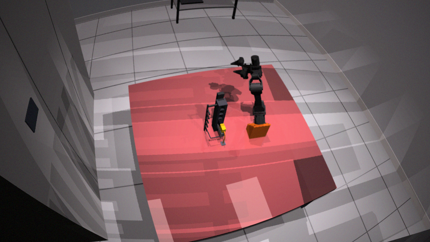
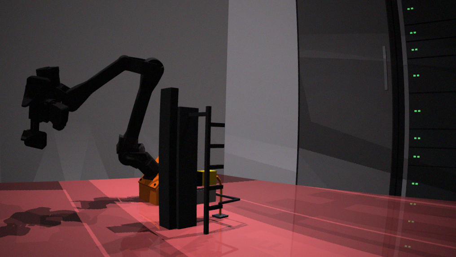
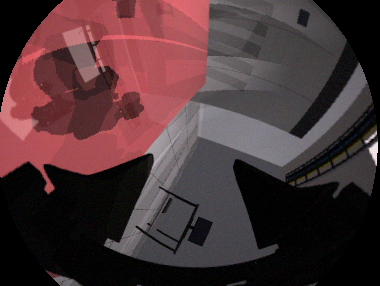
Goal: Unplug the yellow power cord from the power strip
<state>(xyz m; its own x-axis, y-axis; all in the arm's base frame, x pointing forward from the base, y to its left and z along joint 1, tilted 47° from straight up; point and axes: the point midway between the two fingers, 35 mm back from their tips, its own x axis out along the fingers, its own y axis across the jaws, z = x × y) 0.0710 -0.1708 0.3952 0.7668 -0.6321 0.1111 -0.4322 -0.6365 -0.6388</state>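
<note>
The yellow plug (image 1: 222, 127) (image 2: 208, 177) is at the lower end of the dark upright power strip (image 1: 219, 115) (image 2: 187, 166), above a small grey block. Whether its prongs sit in a socket is too small to tell. Its orange-yellow cord (image 1: 224, 136) (image 2: 221, 201) runs down to a small grey plate on the red surface. My gripper (image 1: 232, 67) (image 3: 194, 161) is open and empty, raised above the far part of the red surface, well away from the plug, cord and strip. In the exterior view it shows dark at the left.
A black rack (image 1: 206, 117) (image 2: 207, 172) with several pegs stands beside the strip. A second dark column (image 2: 168, 156) stands next to it. My orange base (image 1: 258, 130) (image 2: 148, 190) is on the other side of the strip from the rack. A black-framed table (image 1: 207, 7) is in the background.
</note>
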